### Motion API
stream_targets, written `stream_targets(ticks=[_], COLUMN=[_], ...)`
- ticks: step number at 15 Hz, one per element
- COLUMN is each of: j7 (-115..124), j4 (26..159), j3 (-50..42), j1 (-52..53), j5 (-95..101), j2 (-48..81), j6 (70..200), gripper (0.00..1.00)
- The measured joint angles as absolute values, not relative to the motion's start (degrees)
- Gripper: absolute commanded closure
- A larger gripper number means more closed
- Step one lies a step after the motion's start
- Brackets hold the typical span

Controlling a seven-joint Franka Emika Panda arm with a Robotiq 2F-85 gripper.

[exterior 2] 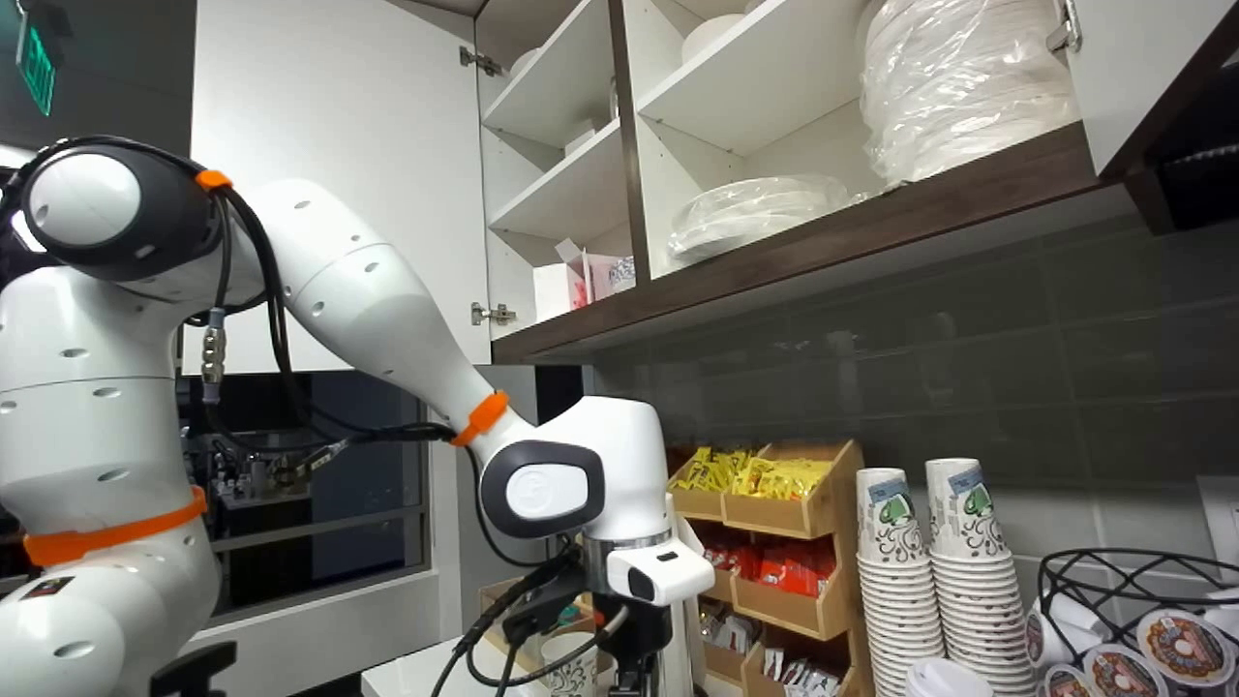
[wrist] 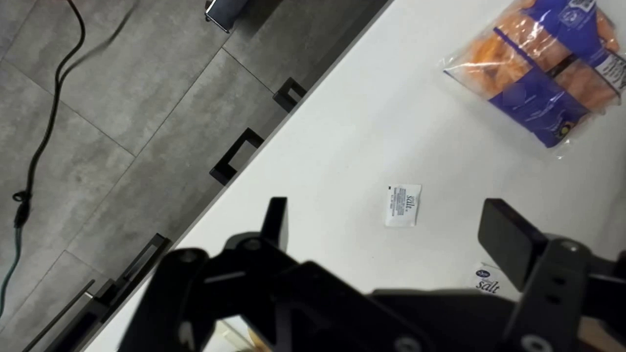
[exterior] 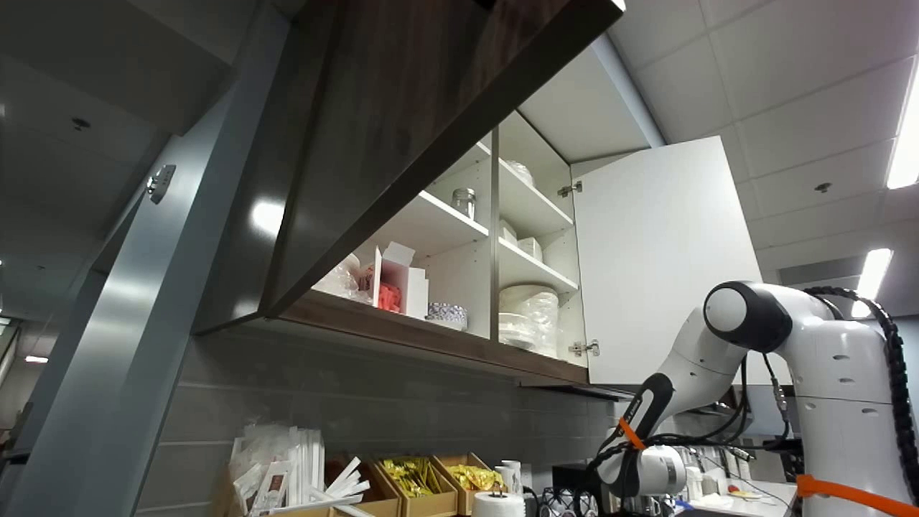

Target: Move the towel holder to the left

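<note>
1. In an exterior view, ceiling lights [exterior: 906,136] blow out white; a dark panel [exterior: 269,179] carries glare.
2. In an exterior view, a plastic-wrapped stack [exterior 2: 968,87] glints above dim tiles [exterior 2: 968,387].
3. In the wrist view, a cable [wrist: 56,93] casts a soft shadow; the gripper [wrist: 393,230] is near-black.

white rounded arm [exterior 2: 363,290], dark-ringed joints [exterior 2: 82,200], orange straps [exterior 2: 116,531], black cables [exterior: 894,352], black fingers [wrist: 508,239] with silvery screws [wrist: 536,343].

In the wrist view I have free room inside the spread claw [wrist: 392,230], above bare desk [wrist: 337,161] and a flat salt packet [wrist: 403,204]; a purple-and-clear bag [wrist: 543,73] blocks the upper right. In an exterior view, a wooden rack [exterior 2: 840,518] and cup stacks [exterior 2: 981,590] crowd the tiled wall [exterior 2: 929,378].
</note>
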State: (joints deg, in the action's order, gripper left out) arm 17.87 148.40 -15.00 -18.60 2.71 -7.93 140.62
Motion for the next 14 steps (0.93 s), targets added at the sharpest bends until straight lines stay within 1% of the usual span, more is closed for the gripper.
stream_targets(ticks=[6,14], j7=[16.50,14.48], j4=[147.68,147.65], j3=[-15.00,-15.00], j1=[-18.19,-17.57], j5=[1.59,1.35], j2=[-7.06,-3.42], j6=[140.82,144.82], gripper=[0.00,0.00])
